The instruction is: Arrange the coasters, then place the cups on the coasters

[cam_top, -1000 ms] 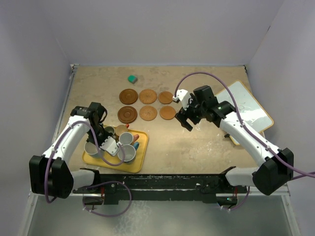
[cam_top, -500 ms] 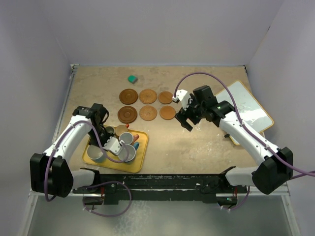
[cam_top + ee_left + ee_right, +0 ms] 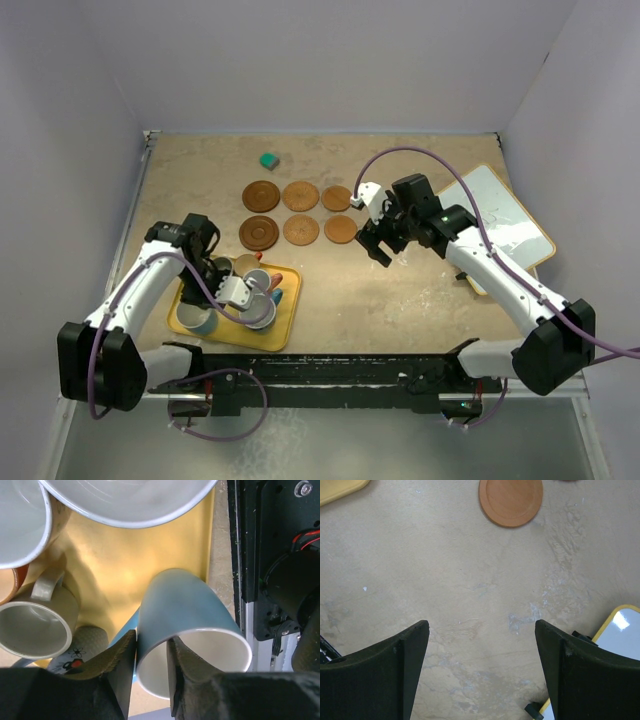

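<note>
Six brown coasters (image 3: 300, 213) lie in two rows of three at mid-table; one orange coaster (image 3: 510, 500) shows in the right wrist view. The cups stand crowded on the yellow tray (image 3: 285, 325). My left gripper (image 3: 215, 306) (image 3: 151, 640) is slightly open around the wall of a tilted light blue cup (image 3: 195, 318) (image 3: 185, 605), one finger outside and one inside the rim. Beside it are another large cup (image 3: 125, 500), a grey cup (image 3: 20, 520) and a small olive cup (image 3: 35, 630). My right gripper (image 3: 375, 240) (image 3: 482, 645) hangs open over bare table, right of the coasters.
A small teal block (image 3: 268, 159) sits behind the coasters. A white board with a yellow edge (image 3: 497, 225) lies at the right. The light blue cup is near the tray's near edge, close to the black arm base (image 3: 280, 580).
The left gripper has shifted slightly toward me, and the light blue cup has slid toward the tray's near edge. The right arm has not moved.
</note>
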`<control>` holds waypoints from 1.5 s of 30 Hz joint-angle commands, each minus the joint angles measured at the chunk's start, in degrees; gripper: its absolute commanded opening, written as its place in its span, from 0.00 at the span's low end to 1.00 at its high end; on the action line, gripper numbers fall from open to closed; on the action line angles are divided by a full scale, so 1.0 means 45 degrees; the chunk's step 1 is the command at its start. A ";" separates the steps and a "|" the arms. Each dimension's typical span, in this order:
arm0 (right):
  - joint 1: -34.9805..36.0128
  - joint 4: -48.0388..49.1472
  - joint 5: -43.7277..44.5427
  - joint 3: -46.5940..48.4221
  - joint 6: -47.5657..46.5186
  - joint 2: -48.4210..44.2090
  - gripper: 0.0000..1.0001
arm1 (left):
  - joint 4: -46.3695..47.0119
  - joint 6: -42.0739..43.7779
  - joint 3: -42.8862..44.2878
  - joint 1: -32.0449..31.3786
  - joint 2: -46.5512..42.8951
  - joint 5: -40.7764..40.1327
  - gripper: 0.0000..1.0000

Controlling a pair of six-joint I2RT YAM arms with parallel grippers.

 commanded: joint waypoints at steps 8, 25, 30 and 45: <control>-0.0072 -0.0114 0.0010 0.0006 -0.0175 0.0100 0.89 | -0.0375 -0.1056 -0.0536 -0.0079 -0.0620 -0.0029 0.15; -0.0091 -0.0125 0.0079 0.0016 -0.0188 0.0247 0.89 | -0.2156 -0.1223 0.0321 -0.0064 -0.1391 0.0832 0.03; -0.0091 -0.0135 0.0050 0.0018 -0.0201 0.0227 0.89 | -0.2185 -0.1399 0.0441 -0.0075 -0.1544 0.0751 0.03; -0.0188 -0.0244 -0.0106 0.0099 -0.0202 0.0344 0.88 | -0.2170 -0.3077 0.3079 -0.0073 -0.1047 0.1619 0.03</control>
